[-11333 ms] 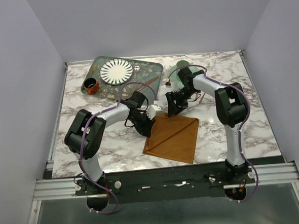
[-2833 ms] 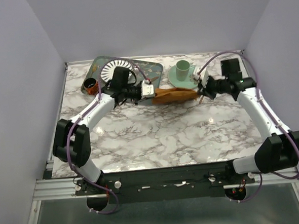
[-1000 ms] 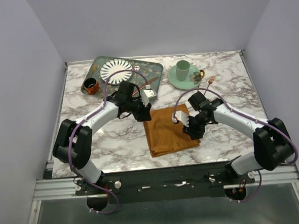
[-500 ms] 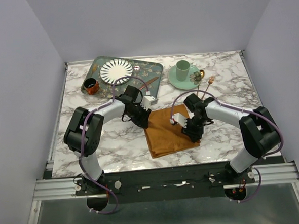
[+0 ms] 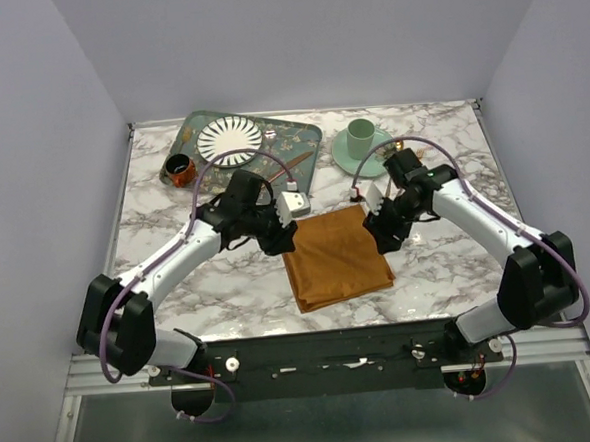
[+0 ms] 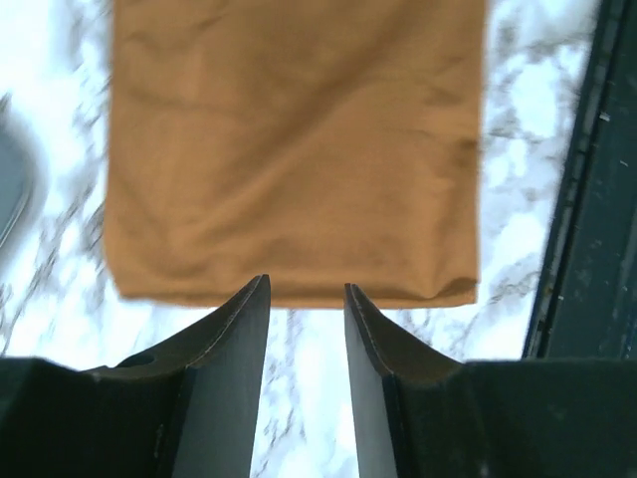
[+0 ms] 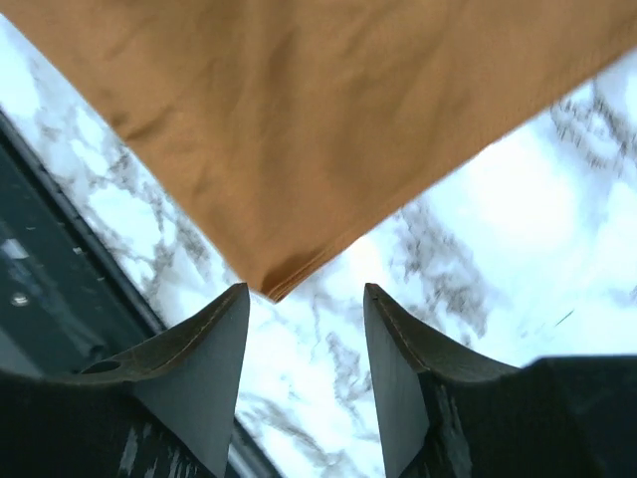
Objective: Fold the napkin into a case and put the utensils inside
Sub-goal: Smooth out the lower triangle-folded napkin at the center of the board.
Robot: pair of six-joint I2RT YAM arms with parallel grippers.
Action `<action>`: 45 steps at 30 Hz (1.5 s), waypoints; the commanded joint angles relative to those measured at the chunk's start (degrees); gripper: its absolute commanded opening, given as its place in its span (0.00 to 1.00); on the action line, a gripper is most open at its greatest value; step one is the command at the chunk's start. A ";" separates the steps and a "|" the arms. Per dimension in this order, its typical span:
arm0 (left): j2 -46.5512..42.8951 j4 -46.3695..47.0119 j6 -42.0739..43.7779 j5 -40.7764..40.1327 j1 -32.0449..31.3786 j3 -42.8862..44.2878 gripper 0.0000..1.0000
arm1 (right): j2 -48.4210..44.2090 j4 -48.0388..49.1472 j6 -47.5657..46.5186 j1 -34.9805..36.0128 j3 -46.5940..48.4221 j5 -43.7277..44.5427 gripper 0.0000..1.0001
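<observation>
Napkin (image 5: 335,257) folded flat, left hand (image 6: 306,287) ajar, empty, right hand (image 7: 306,289) ajar, empty

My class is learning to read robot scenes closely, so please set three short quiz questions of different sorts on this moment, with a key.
1. True or false: the left gripper is clamped on the napkin.
2. Where does the green cup stand? A: on the patterned tray. B: on a green saucer. C: on the napkin.
3. In the right wrist view, which part of the napkin points toward the right gripper?

Key
1. False: its jaws stand open with nothing between them.
2. B.
3. A corner.
</observation>
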 commanded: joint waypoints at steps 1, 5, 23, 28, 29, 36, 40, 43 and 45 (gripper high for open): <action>-3.62 -3.50 5.61 -2.14 -8.48 -4.56 0.44 | -0.79 -8.66 7.12 -6.15 -1.73 -6.82 0.58; -6.18 -0.26 3.68 -7.24 -17.09 -9.83 0.45 | 1.40 -9.20 10.29 -9.95 -3.22 -11.57 0.59; 1.55 5.55 1.13 -22.97 -31.70 -8.96 0.43 | 13.88 -8.15 16.79 -12.59 -1.91 -13.78 0.54; 3.13 5.73 1.21 -24.30 -32.84 -9.31 0.39 | 15.47 -7.71 17.41 -12.59 -1.99 -12.72 0.54; 3.31 5.73 1.39 -24.47 -33.02 -9.66 0.38 | 15.99 -7.79 17.59 -12.59 -1.91 -12.63 0.53; 1.47 5.03 1.74 -25.09 -34.07 -10.63 0.20 | 18.20 -8.59 17.33 -12.59 -0.94 -13.68 0.45; 0.24 4.33 1.30 -25.44 -34.33 -11.07 0.10 | 18.46 -9.73 17.15 -12.50 0.11 -15.27 0.40; -0.38 3.80 1.13 -25.88 -34.60 -11.42 0.06 | 18.28 -10.43 16.80 -12.50 1.08 -15.88 0.34; -0.55 3.53 0.86 -26.23 -34.60 -11.77 0.04 | 18.37 -10.87 16.18 -12.41 1.69 -15.80 0.34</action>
